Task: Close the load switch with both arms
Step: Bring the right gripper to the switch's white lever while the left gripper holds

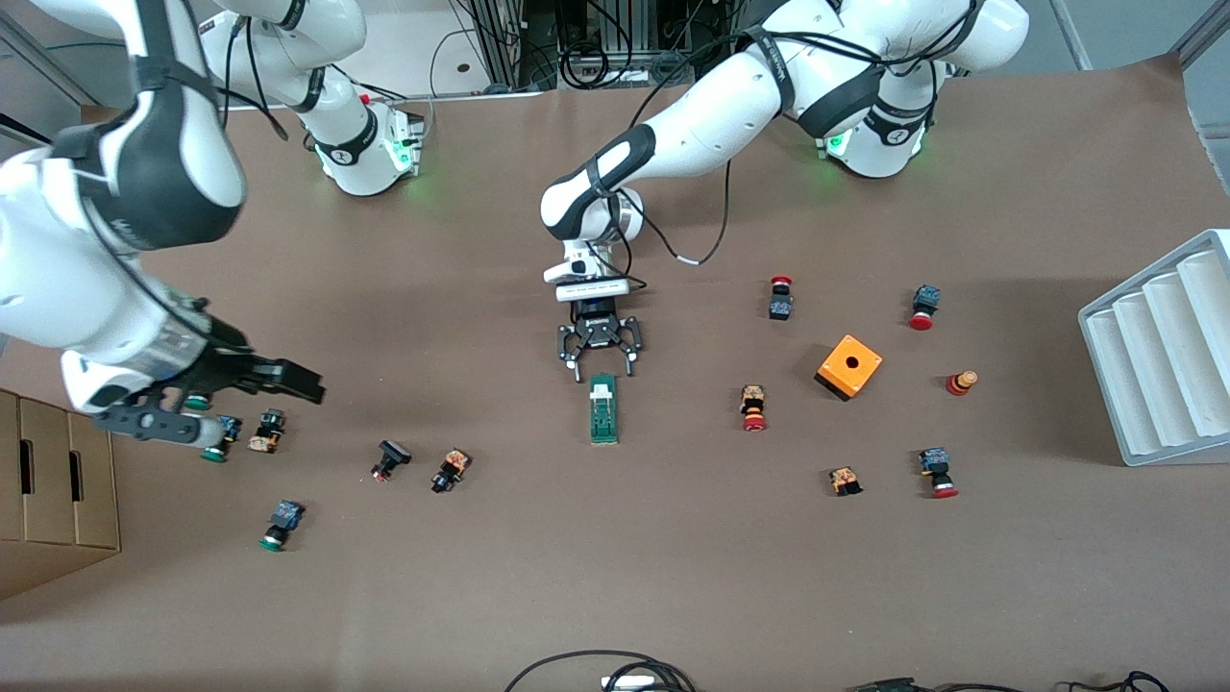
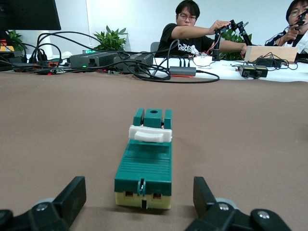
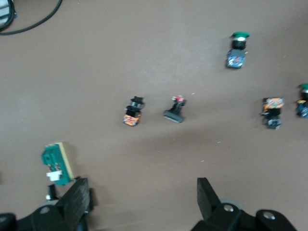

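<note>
mid-table, on the brown table cover [image 1: 673, 577], the load switch [image 1: 603, 407] lies flat w/ its long axis running toward the front camera; white lever [image 1: 602, 392] sits at the end nearest the left arm's gripper. body dark green, cream base visible at one end in the left wrist view.

left gripper [image 1: 600, 361]: low over the table just at the lever end of the switch, fingers spread wide, nothing between them. in the left wrist view both fingertips [image 2: 72, 195] flank the switch [image 2: 147, 163] w/o touching it; switch is centred in the gap, still a bit ahead of the tips.

right gripper [image 1: 240, 389]: up in the air over the cluster of small push buttons at the right arm's end of the table, fingers apart, holding nothing. right arm is moving. right wrist view shows the open fingers [image 3: 77, 199] over bare cover, w/ the switch [image 3: 57, 163] off to one edge.

other items: orange cube w/ hole [image 1: 849, 366] toward the left arm's end, several red-capped buttons around it, e.g. one [image 1: 752, 407] between cube and switch. green-capped button [image 1: 282, 524] nearer the front camera than the right gripper's cluster. white ribbed tray [image 1: 1163, 346] at the left arm's table edge; cardboard box [image 1: 53, 481] at the right arm's edge.
</note>
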